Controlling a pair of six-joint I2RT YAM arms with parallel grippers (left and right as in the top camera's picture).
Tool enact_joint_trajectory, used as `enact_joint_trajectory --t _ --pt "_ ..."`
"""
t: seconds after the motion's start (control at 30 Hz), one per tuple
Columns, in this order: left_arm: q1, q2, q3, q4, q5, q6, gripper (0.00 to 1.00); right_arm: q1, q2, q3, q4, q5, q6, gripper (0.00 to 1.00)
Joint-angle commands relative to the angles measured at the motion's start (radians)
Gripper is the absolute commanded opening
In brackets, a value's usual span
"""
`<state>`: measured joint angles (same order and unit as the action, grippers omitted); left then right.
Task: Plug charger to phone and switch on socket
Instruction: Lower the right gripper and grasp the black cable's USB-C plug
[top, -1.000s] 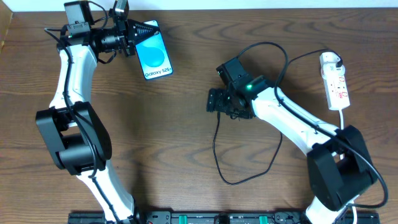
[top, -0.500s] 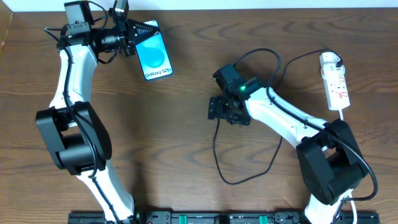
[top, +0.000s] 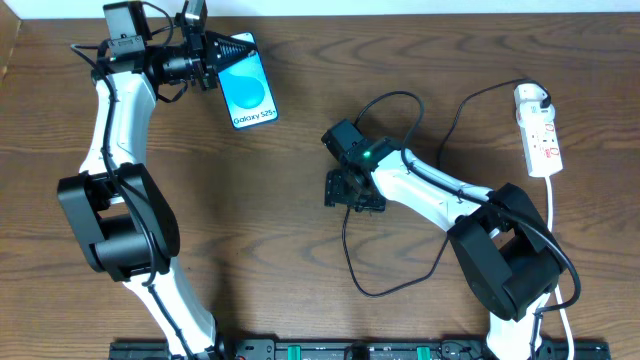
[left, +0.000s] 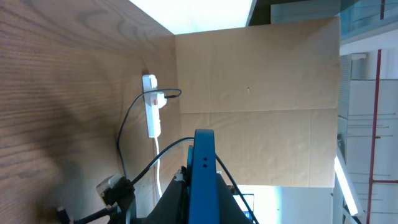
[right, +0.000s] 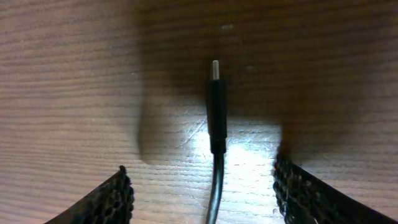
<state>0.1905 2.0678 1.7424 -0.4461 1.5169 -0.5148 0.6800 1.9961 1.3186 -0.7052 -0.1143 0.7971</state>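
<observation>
On 1 wooden table (top: 250, 250) lie 1 black charger cable (top: 345, 240) with 1 plug tip (right: 215, 70) and 1 white socket strip (top: 538, 135); 1 phone is held above it in the left gripper. There are 2 robot arms: 1 left arm (top: 110, 120) and 1 right arm (top: 430, 190). 1 cardboard panel (left: 261, 93) stands behind.

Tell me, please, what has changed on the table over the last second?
The right gripper swung left and slightly toward the near edge, and now straddles the charger's plug tip with jaws open; nothing is gripped yet. The cable loop behind it shifted left too. Unchanged: the left gripper holds the phone at the far left, and the power strip sits at the right.
</observation>
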Motion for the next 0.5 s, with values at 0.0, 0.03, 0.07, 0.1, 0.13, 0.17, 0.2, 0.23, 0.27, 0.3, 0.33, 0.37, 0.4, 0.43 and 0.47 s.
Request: enact_joint_trajectory --t 0.0,0.03,0.07,0.1,0.13,0.17,0.2,0.23,0.27,0.3,0.33,0.37,0.4,0.43,0.47 --pt "0.000 -0.003 0.009 -0.003 0.034 0.018 0.07 0.002 0.026 0.005 0.007 0.042 0.011 0.70" --pt "0.000 -0.003 0.009 -0.003 0.034 0.018 0.08 0.002 0.029 0.005 0.011 0.046 0.012 0.69" --pt "0.000 -0.003 0.009 -0.003 0.034 0.018 0.07 0.001 0.032 0.005 0.017 0.050 0.014 0.70" --pt "0.000 -0.003 0.009 -0.003 0.034 0.018 0.07 0.000 0.032 0.005 0.023 0.055 0.018 0.70" --pt "0.000 -0.003 0.009 -0.003 0.034 0.019 0.07 0.000 0.035 0.005 0.036 0.058 0.018 0.70" --pt "0.000 -0.003 0.009 -0.003 0.034 0.024 0.07 0.000 0.035 0.005 0.044 0.058 0.018 0.70" --pt "0.000 -0.003 0.009 -0.003 0.032 0.025 0.07 0.000 0.035 0.005 0.050 0.056 0.018 0.68" --pt "0.000 -0.003 0.009 -0.003 0.020 0.025 0.07 0.000 0.035 0.005 0.055 0.056 0.018 0.66" --pt "0.000 -0.003 0.009 -0.006 0.012 0.025 0.08 0.000 0.035 0.005 0.055 0.056 0.018 0.65" --pt "0.000 -0.003 0.009 -0.010 0.008 0.025 0.07 0.000 0.035 0.005 0.055 0.056 0.018 0.63" --pt "0.000 -0.003 0.009 -0.010 0.008 0.025 0.07 0.000 0.035 0.005 0.055 0.056 0.017 0.60" --pt "0.000 -0.003 0.009 -0.010 0.008 0.025 0.08 0.000 0.035 0.005 0.054 0.056 0.018 0.56" --pt "0.000 -0.003 0.009 -0.010 0.008 0.025 0.07 0.000 0.035 0.005 0.054 0.056 0.017 0.53" --pt "0.000 -0.003 0.009 -0.010 0.008 0.025 0.07 0.000 0.035 0.005 0.055 0.056 0.017 0.50" --pt "0.000 -0.003 0.009 -0.010 0.008 0.025 0.07 0.000 0.035 0.005 0.054 0.056 0.017 0.46"
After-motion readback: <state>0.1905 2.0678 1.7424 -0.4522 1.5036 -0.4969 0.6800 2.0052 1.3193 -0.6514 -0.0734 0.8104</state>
